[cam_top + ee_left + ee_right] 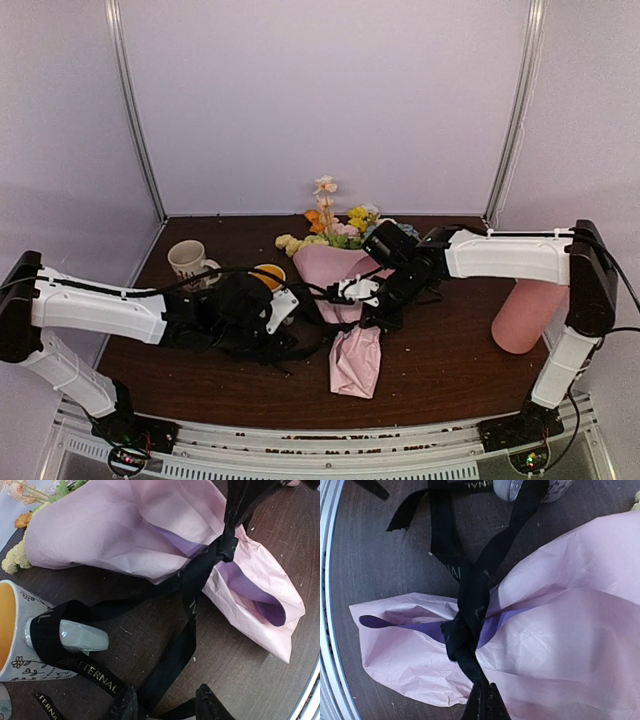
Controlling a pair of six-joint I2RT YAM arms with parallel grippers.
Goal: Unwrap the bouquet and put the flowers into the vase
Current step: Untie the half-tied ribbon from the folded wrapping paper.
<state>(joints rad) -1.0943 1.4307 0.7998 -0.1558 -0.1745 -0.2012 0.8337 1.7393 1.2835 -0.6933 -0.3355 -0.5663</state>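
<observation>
While right claw [482, 702] is pinched shut on ribbon [470, 587] just beside knot [460, 635], left claw [165, 707] gapes to its left, loose tail between fingers [122, 707]; bouquet [335, 270] lies blooms away

- bouquet [335, 268] paper: pale pink outside, lilac-purple inside
- ribbon [189, 605]: black, gold printed lettering
- flowers [335, 226]: peach, orange, yellow; green leaves
- vase [526, 315]: plain pink
- mug [30, 667]: white, drawn floral pattern, orange-yellow inside
- counter [445, 362]: dark brown

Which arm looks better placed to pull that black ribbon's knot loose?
Probably the right. The right gripper is shut on the ribbon right beside the knot of the bouquet. The left gripper stands open around a loose tail, farther from the knot.
</observation>
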